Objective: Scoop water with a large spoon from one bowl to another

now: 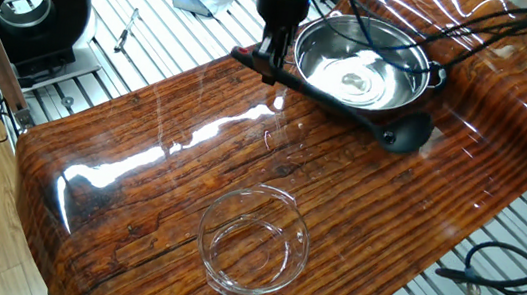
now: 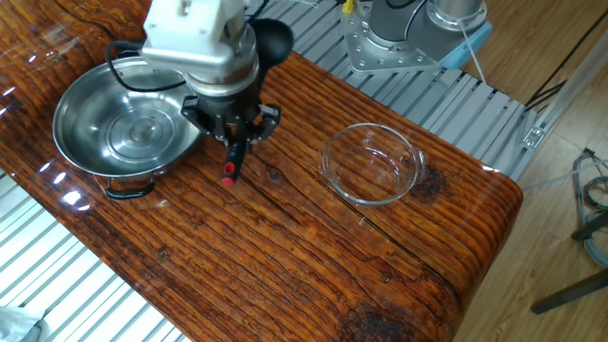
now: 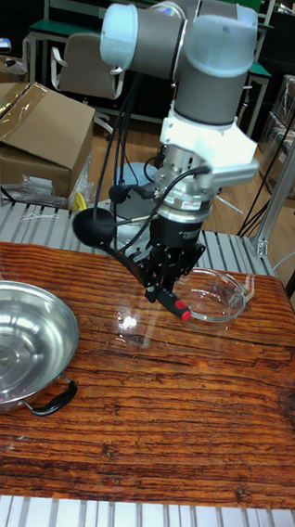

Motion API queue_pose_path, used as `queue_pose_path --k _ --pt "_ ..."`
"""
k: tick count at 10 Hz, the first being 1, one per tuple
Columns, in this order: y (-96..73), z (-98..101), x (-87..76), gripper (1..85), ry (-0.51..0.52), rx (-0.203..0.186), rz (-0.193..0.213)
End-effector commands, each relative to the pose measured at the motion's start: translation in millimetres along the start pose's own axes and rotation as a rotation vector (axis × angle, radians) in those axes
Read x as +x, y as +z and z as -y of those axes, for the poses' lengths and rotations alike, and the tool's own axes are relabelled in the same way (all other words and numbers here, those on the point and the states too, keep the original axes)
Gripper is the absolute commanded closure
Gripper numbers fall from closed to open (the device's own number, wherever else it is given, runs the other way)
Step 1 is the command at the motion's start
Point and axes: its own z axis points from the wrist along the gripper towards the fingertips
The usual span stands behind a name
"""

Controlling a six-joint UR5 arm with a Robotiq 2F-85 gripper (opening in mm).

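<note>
Now the hand [image 2: 235,144] is pinching the black plastic ladle [image 1: 348,112] near its red tip, cup raised above the wooden tabletop [image 1: 192,159] just beside the wide stainless-steel bowl [image 1: 359,64]. Well apart sits the clear glass bowl [image 1: 254,240].

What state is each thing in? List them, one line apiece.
gripper: jaws shut on the ladle's handle near its red tip.
ladle: held off the table, cup beside the steel bowl.
steel bowl: upright, holding water.
glass bowl: upright; no water visible inside.
</note>
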Motion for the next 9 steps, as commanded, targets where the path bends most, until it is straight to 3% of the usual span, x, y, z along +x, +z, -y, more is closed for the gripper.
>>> queue_pose_path --k 1,4,6,9 --pt "-13.1 6.5 -15.5 84.7 -0.213 0.053 0.047" --pt "-19.0 10.0 -40.4 84.7 -0.370 0.121 0.088" --pt "-22.1 24.4 -56.8 84.7 -0.521 0.200 0.122" --pt "-23.6 28.4 -63.4 84.7 -0.609 0.226 0.144"
